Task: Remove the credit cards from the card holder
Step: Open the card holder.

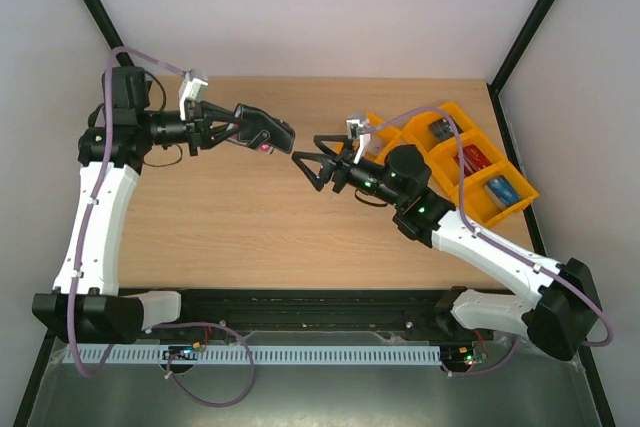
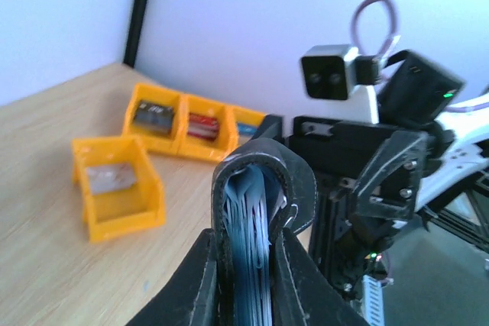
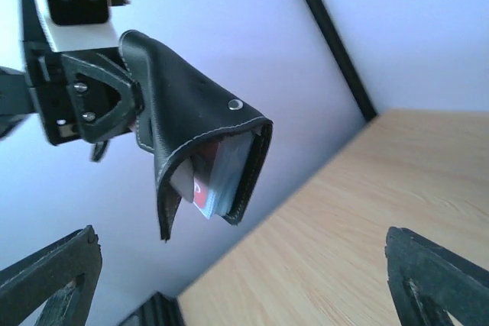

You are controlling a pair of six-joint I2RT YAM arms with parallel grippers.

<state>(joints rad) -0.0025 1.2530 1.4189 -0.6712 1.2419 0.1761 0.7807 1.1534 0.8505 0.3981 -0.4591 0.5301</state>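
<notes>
My left gripper (image 1: 240, 127) is shut on the card holder (image 1: 266, 128), a black folding wallet held in the air above the table's back middle. In the left wrist view the card holder (image 2: 260, 188) stands between my fingers (image 2: 191, 288), its pale blue-grey pockets (image 2: 252, 227) showing edge-on. In the right wrist view the card holder (image 3: 191, 127) hangs part open, with a red credit card (image 3: 203, 188) peeking out beside the clear pockets. My right gripper (image 1: 308, 159) is open and empty, just right of the wallet and apart from it. Its fingertips (image 3: 439, 280) frame the view below the wallet.
A row of orange plastic trays (image 1: 470, 162) with small items stands at the back right of the wooden table (image 1: 230, 237). They also show in the left wrist view (image 2: 118, 185). Black frame posts (image 1: 540, 17) rise at the back corners.
</notes>
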